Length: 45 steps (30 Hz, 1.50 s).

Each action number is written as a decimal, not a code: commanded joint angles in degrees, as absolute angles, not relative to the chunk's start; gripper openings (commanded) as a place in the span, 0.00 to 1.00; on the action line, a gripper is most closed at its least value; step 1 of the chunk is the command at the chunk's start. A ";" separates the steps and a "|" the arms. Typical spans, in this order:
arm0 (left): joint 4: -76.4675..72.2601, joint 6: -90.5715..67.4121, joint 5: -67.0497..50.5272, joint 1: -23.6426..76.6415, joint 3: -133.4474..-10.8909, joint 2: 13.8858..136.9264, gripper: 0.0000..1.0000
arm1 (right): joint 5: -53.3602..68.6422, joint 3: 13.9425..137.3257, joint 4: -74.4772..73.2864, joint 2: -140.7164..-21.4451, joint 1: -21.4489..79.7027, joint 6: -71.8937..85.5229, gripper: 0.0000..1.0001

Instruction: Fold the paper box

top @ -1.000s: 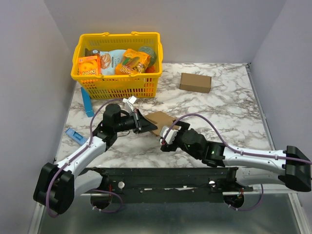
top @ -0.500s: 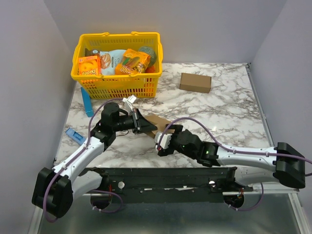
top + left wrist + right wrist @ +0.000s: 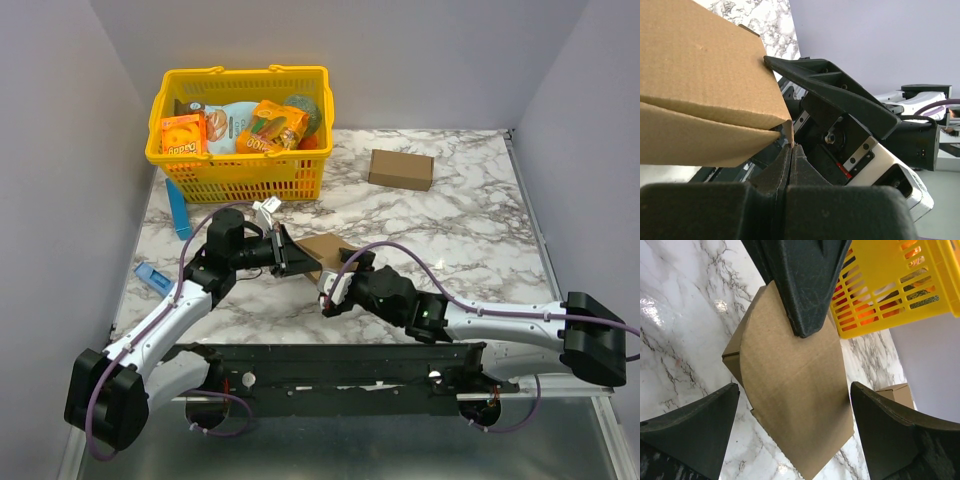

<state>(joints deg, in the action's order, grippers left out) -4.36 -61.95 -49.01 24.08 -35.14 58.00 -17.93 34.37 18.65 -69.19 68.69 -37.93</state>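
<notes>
Right now I have the paper box [image 3: 325,247] in the middle of the bench [image 3: 470,230], between my two arms and just in front of the yellow basket [image 3: 240,178]. My left hand [image 3: 791,146] is clenched on it: in its wrist view the two fingers are pressed together on a thin cardboard edge at the box's corner. My right hand [image 3: 794,390] is released, its fingers spread wide to either side of the box and touching neither side. From that wrist view the cardboard shows a crease across its face and a folded flap at one end. It is held up clear of the marble. A longer brown carton [image 3: 401,169] lies well apart, far right.
</notes>
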 commanded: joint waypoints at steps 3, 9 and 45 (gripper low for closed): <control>-2.46 -60.12 -52.82 23.82 -37.26 57.04 0.00 | -17.32 34.98 21.01 -69.70 69.00 -39.64 1.00; -2.46 -60.38 -54.14 23.82 -37.44 57.22 0.00 | -15.65 35.59 19.43 -70.75 69.08 -41.39 0.99; 22.41 -24.80 -20.69 8.35 -46.93 49.13 0.99 | -9.85 57.11 -34.49 -69.16 68.12 -19.60 0.51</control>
<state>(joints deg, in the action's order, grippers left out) 13.28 -38.06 -34.96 8.80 -45.76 50.96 -13.76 50.46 -17.08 -68.66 68.64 -24.86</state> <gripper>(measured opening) 0.987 0.637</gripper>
